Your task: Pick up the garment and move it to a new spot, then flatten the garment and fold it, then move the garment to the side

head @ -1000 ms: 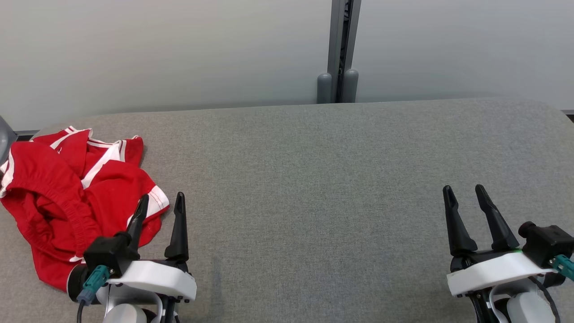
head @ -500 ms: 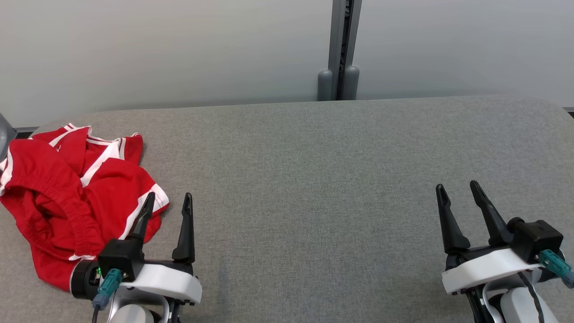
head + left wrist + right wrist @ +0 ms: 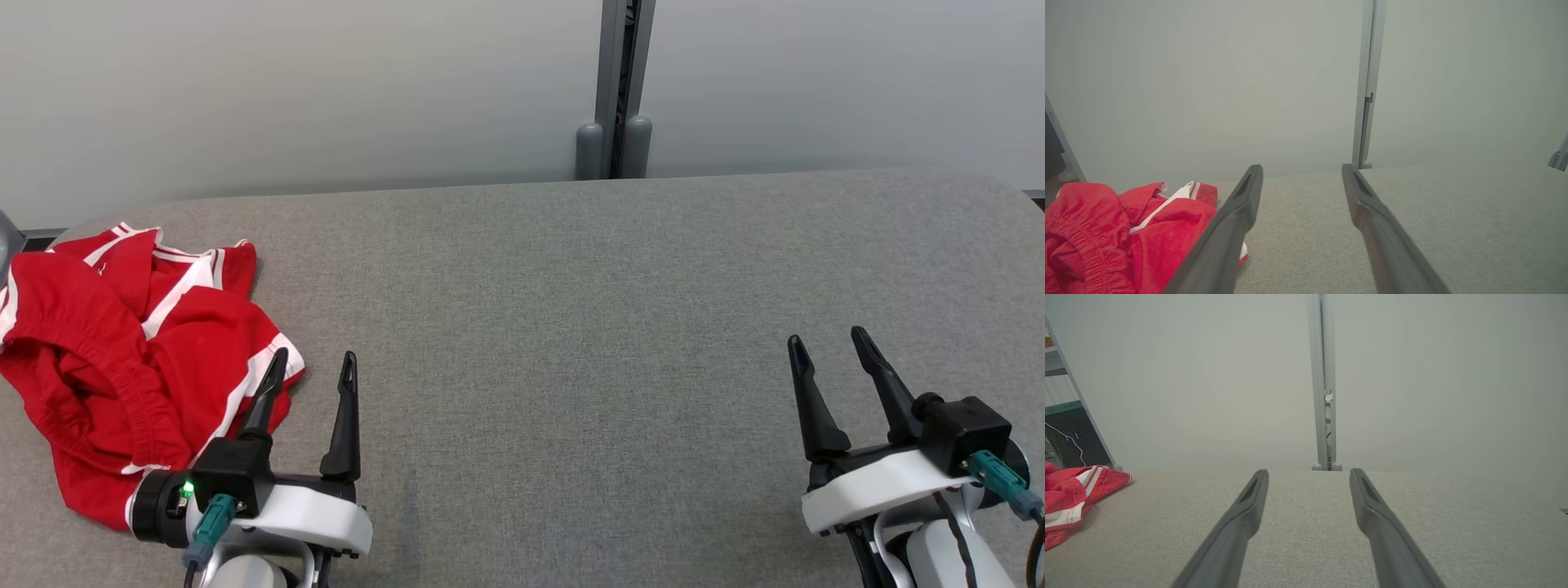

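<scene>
Garment [image 3: 122, 359], red with white stripes, lies crumpled on counter [image 3: 571, 327], just left of left hand [image 3: 315, 355]; fingers apart, empty. Right hand [image 3: 826, 335] well apart, likewise spread. Right wrist view adds shelf unit [image 3: 1061, 428] behind garment.

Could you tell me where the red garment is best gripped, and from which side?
Probably the right edge of the garment, at its white-striped hem, coming from above with the left gripper. That hem lies nearest its open fingers, and the crumpled pile there offers raised folds to pinch.
</scene>
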Available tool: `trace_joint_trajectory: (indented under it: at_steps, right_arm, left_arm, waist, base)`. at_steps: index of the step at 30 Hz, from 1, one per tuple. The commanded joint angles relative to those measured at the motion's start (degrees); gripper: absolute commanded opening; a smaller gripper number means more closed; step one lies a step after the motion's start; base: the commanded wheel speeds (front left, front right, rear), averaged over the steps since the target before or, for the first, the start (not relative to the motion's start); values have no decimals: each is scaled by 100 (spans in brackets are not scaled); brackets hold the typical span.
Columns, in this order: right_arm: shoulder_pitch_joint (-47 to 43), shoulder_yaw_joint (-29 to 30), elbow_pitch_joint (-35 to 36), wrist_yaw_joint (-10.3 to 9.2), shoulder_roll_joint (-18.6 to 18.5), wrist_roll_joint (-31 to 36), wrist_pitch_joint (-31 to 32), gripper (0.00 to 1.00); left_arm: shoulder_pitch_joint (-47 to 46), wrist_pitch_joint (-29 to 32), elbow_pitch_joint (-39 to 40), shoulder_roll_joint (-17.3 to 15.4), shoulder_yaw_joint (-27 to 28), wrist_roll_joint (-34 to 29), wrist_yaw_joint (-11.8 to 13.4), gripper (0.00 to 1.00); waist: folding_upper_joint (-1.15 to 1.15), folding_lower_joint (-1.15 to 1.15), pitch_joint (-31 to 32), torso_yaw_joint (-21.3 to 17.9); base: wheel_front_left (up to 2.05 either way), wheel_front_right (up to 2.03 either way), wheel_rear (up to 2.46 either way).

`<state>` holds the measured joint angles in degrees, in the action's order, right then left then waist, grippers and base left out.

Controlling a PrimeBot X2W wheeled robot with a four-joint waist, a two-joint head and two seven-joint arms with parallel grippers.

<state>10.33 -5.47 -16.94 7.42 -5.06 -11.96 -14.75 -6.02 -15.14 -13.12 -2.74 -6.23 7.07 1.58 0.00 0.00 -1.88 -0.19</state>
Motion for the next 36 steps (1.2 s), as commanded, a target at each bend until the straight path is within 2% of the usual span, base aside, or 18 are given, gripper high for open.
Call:
trace_joint_trajectory:
  at_steps: [1,25,36]
  right_arm:
    - [82,32,4,13,-22,-1,-44,100]
    - [-1,-27,-32,13,-12,-30,-44,100]
    - [-83,-144,-32,13,6,-117,-44,100]
  left_arm:
    - [50,-13,7,-26,28,12,25,100]
    - [82,-13,-86,-27,45,117,7,100]
    - [80,-13,-106,-27,89,112,-4,100]
  waist:
    - [0,0,-7,1]
    - [0,0,84,63]
    - [0,0,158,387]
  base:
    - [0,0,0]
    - [0,0,0]
    - [0,0,0]
